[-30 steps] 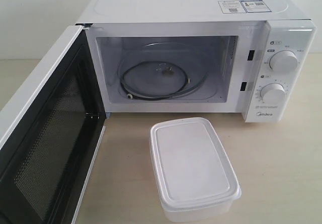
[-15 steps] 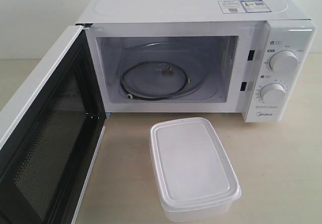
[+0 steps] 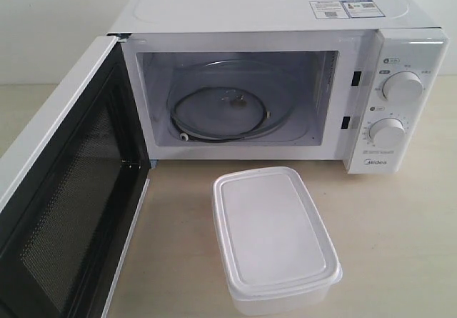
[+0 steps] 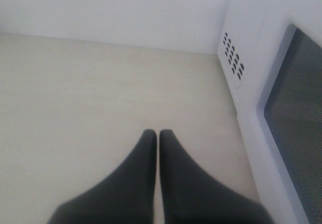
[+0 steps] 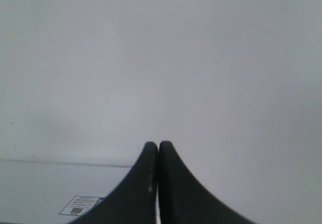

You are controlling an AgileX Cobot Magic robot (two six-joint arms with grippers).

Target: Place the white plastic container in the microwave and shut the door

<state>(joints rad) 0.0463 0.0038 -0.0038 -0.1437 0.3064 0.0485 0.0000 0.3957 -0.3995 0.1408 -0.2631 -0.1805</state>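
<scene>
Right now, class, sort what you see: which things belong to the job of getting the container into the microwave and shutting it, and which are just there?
Job: white plastic container, microwave, open door, glass turntable.
Just there: upper dial, lower dial, stickers, table.

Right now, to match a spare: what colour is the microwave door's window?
Dark, near-black fine mesh, framed in white; the exterior view shows the door best.

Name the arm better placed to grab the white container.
Probably right. The open door stands between the left end effector and the white plastic container; the right end effector sits by the microwave top, no door in its way.
</scene>
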